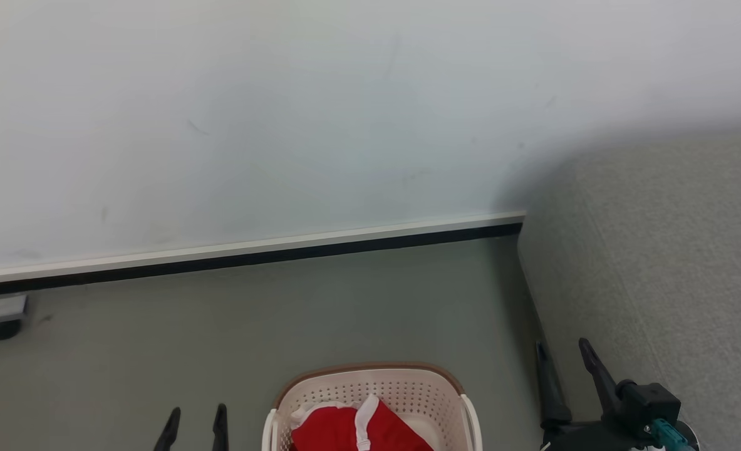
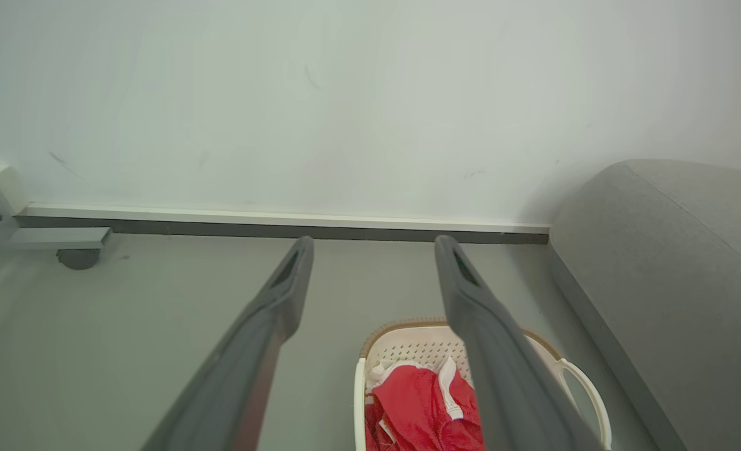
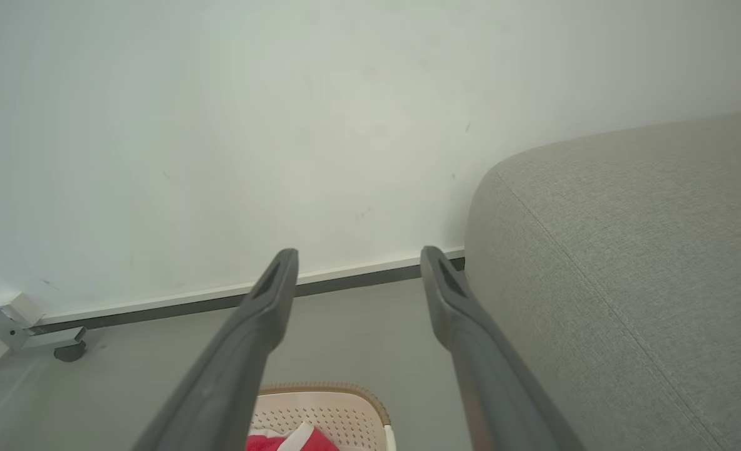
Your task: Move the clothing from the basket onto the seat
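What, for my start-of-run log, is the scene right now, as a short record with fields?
clothing: red with white trim, lying in the basket
basket: cream, on the floor, left of the seat
seat: grey, on the right, by the wall
left gripper: open, holding nothing, left of the basket
right gripper: open, holding nothing, at the seat's edge
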